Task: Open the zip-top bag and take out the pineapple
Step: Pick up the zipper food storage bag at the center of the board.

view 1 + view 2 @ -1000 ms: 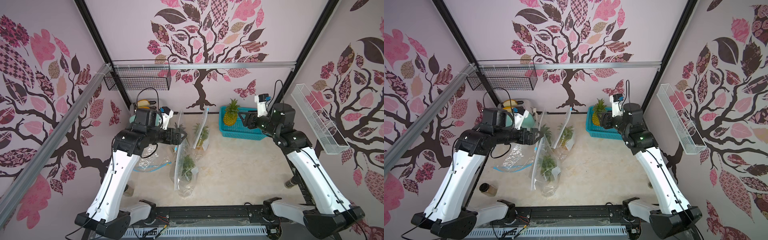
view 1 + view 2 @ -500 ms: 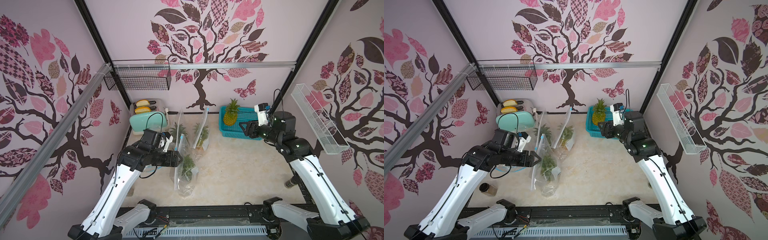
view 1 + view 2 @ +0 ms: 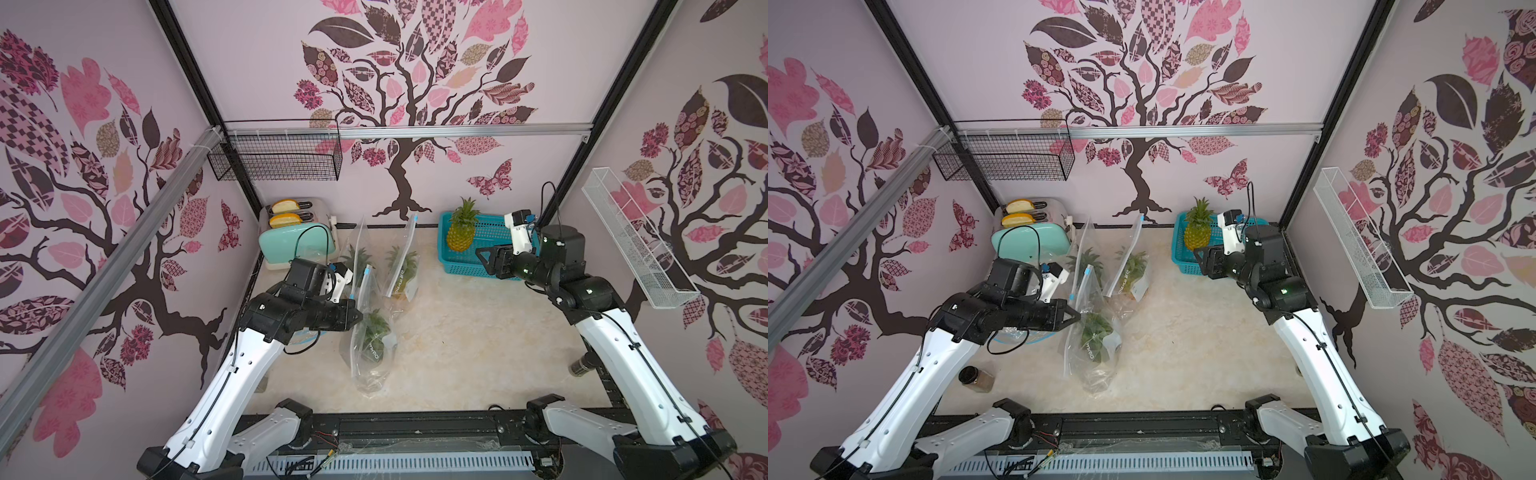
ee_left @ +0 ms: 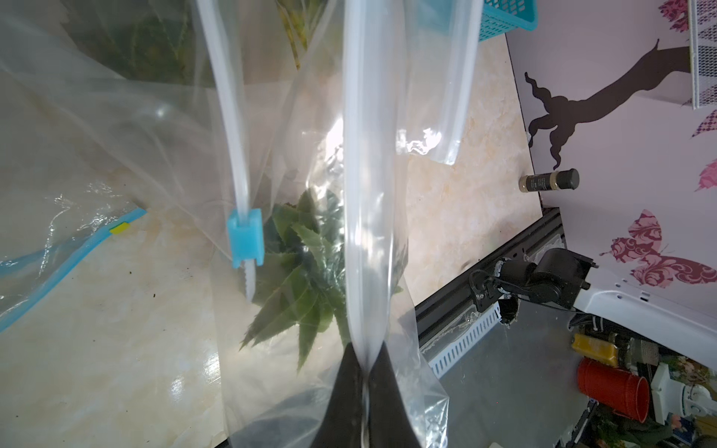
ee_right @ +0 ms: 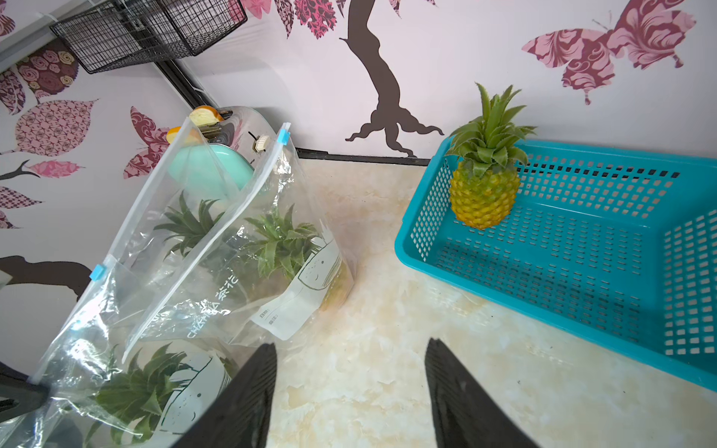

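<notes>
Three clear zip-top bags stand on the table, each with a pineapple inside. The nearest zip-top bag (image 3: 370, 349) (image 3: 1096, 349) holds a pineapple (image 3: 376, 330) (image 4: 302, 279) whose green leaves show through the plastic. My left gripper (image 3: 359, 318) (image 3: 1077, 318) (image 4: 366, 349) is shut on that bag's white zip strip (image 4: 368, 194), partway along its top edge. My right gripper (image 3: 484, 259) (image 3: 1202, 257) (image 5: 351, 345) hangs open above bare table between the bags and the basket, with nothing between its fingers.
Two more bagged pineapples (image 3: 401, 266) (image 3: 357, 257) stand behind the held bag. A teal basket (image 3: 490, 259) (image 5: 419, 217) at the back right holds a loose pineapple (image 3: 460, 237) (image 5: 485, 194). A toaster (image 3: 297, 245) stands at the back left. An empty bag (image 4: 58, 248) lies under my left arm. Spice jars (image 3: 976, 378) (image 3: 582, 365) lie near both side edges.
My left arm came down and forward from the back bags to the nearest bag, and its jaws went from open to shut on the zip strip. My right arm drew back from the basket.
</notes>
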You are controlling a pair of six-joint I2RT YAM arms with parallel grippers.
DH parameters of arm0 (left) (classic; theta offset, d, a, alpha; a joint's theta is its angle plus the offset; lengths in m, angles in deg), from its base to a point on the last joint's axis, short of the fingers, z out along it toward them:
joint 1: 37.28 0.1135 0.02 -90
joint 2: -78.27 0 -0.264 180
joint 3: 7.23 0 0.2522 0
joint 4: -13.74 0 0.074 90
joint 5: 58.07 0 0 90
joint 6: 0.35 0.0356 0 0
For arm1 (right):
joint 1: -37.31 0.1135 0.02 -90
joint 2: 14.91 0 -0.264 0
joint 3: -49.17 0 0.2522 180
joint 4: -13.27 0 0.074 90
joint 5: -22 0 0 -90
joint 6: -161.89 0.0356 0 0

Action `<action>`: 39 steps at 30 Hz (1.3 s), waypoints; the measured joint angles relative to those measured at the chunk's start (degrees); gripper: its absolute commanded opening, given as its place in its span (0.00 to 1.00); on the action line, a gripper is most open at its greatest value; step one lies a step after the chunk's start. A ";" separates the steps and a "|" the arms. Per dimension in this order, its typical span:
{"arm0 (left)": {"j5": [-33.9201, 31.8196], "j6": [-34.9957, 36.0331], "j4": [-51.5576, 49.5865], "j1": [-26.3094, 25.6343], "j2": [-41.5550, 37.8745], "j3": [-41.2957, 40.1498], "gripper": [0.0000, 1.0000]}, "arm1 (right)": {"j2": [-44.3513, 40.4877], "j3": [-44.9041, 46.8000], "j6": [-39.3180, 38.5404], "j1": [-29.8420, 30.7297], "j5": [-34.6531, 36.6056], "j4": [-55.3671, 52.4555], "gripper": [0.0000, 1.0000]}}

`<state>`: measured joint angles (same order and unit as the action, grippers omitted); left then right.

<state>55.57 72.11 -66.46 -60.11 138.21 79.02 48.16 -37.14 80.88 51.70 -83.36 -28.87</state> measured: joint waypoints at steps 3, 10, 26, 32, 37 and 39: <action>-0.17 1.09 -1.64 -0.04 0.98 3.39 0.00 | 0.17 0.33 0.00 0.00 -0.74 0.20 0.63; -7.17 6.27 -9.55 -5.07 7.87 15.93 0.00 | 0.00 0.94 -0.33 0.00 -5.35 0.48 0.63; -24.33 18.45 -19.69 -14.53 15.30 29.42 0.00 | -0.37 2.93 -2.60 0.00 -16.63 1.73 0.64; -26.88 21.40 -19.96 -16.46 15.08 30.16 0.00 | 1.18 5.09 -4.57 0.00 -26.05 4.20 0.65; -28.72 23.04 -20.81 -16.50 14.97 32.44 0.00 | 3.19 5.73 -5.92 0.09 -30.95 4.76 0.66; -28.87 23.58 -21.66 -16.50 14.82 34.12 0.00 | 3.80 5.73 -6.34 0.13 -32.26 5.01 0.66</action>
<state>26.69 95.69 -88.12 -76.62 153.03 113.14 51.96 -31.42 74.54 51.83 -115.62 -23.87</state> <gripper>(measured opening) 0.048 0.658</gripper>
